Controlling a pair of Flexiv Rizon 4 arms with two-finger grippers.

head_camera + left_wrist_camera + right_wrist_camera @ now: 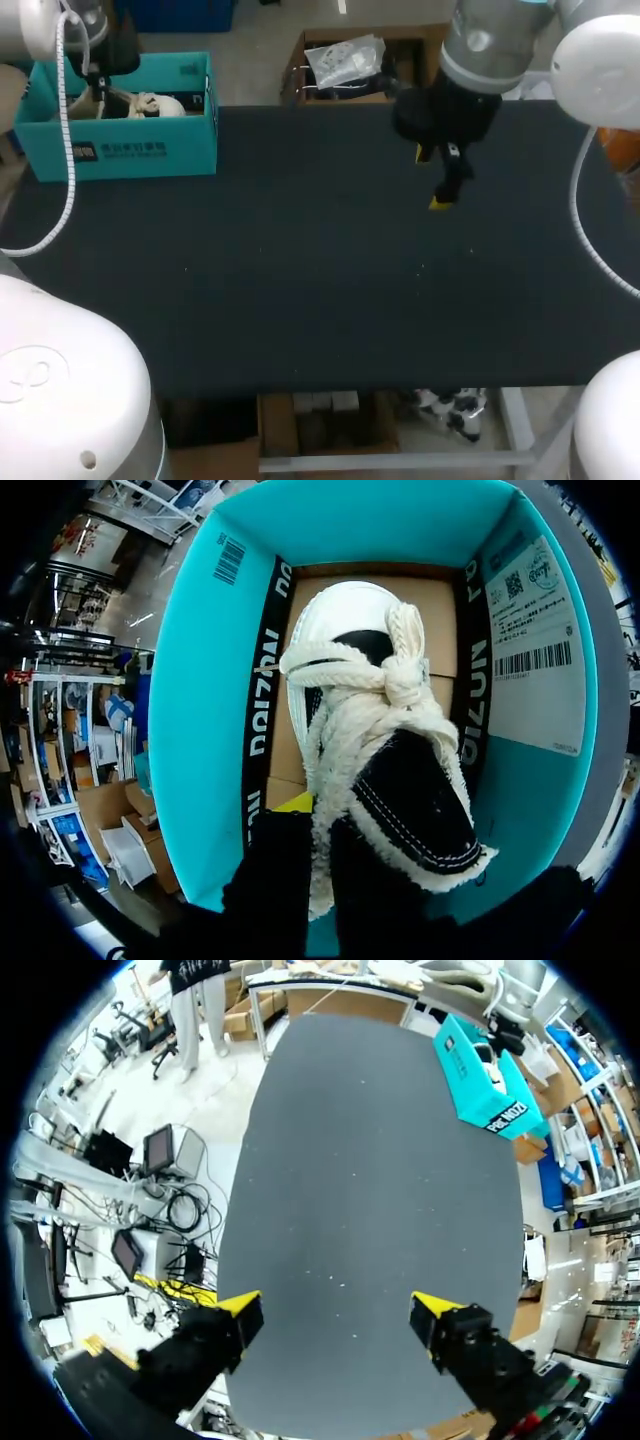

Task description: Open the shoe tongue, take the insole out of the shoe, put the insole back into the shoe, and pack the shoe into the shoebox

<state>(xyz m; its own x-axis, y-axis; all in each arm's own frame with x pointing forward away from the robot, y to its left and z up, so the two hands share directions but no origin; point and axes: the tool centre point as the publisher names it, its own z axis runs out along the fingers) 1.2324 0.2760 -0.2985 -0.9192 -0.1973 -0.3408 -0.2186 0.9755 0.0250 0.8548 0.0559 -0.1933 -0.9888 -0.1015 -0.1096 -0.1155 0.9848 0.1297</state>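
L gripper (318,852) letting go of white-and-black fleece-edged shoe (400,770) inside teal cardboard shoebox (200,700).
Its fingers are releasing the shoe's fuzzy side rim; shoe is lying rope laces up on the box floor. R gripper (338,1318) is hovering over black table (370,1160) w/ fingers spread wide, nothing btwn them, well apart from the box.

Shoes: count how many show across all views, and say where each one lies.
1. The shoe lies inside the teal shoebox, which stands at the table's far left corner. A second could be hidden beneath it.
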